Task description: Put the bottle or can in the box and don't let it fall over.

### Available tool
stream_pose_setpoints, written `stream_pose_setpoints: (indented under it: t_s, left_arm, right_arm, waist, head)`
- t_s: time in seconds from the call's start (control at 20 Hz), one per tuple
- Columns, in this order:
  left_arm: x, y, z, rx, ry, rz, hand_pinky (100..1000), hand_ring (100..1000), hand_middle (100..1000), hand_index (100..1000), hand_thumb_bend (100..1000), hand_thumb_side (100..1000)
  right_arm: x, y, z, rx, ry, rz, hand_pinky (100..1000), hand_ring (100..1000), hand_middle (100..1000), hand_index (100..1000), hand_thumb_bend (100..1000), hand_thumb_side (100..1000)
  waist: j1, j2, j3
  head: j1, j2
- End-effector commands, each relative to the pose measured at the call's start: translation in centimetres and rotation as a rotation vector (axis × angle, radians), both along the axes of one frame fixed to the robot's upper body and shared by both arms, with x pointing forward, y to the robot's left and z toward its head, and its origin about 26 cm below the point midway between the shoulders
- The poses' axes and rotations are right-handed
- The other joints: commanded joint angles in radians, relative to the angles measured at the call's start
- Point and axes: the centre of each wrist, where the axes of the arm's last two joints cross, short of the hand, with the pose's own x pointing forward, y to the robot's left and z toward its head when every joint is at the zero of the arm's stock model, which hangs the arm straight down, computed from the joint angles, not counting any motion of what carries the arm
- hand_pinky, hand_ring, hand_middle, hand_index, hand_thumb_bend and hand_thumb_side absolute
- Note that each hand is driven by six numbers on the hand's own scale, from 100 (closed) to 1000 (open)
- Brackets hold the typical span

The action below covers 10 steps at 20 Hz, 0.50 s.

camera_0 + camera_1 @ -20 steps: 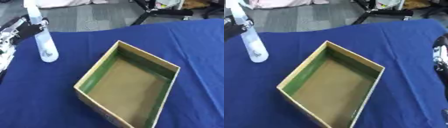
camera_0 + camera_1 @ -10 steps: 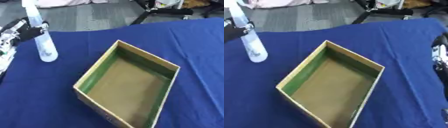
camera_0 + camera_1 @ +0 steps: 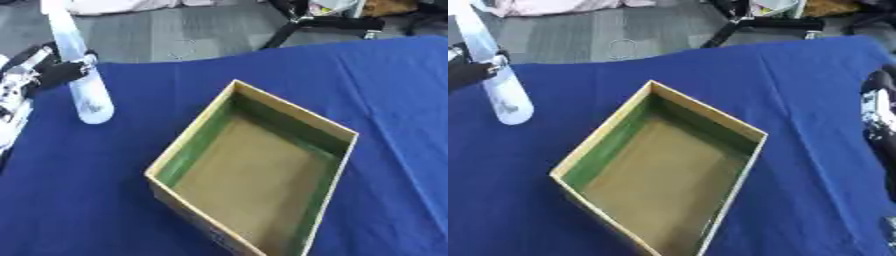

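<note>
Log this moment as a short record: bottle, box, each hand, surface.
bottle: clear plastic bottle, upright with a slight lean, on the cloth left of the box, outside it
box: open cardboard box with green inner walls, nothing in it
left hand: left hand at the left edge, fingers curled round the bottle's middle
right hand: right hand at the right edge, fingers not readable
surface: blue cloth covering the table

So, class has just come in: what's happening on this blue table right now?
The left robot hand has its fingers round a clear bottle, which stands on the blue tablecloth to the left of the box, leaning a little. The open cardboard box, green along its inner walls, holds nothing. The right robot hand shows at the right edge, idle.
</note>
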Motion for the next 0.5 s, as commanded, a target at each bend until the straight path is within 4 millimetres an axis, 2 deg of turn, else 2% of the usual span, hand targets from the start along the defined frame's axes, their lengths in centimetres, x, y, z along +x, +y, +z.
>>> stream_pose_setpoints:
  t_s: [0.05, 0.5]
  left_arm:
    - [-0.1, 0.5, 0.2, -0.006, 0.0, 0.01, 1000, 1000, 1000, 899, 100, 601]
    - [0.3, 0.7, -1.4, -0.007, 0.043, 0.017, 1000, 1000, 1000, 892, 100, 638]
  right_arm:
    - [-0.4, 0.0, 0.9, -0.006, -0.039, 0.006, 1000, 973, 1000, 1000, 100, 470]
    - [-0.4, 0.0, 1.0, -0.002, -0.044, 0.006, 1000, 973, 1000, 1000, 100, 470]
  waist:
    - [-0.005, -0.015, 0.0]
    - [-0.006, -0.011, -0.001]
  head:
    - [-0.003, -0.015]
    - [-0.006, -0.018]
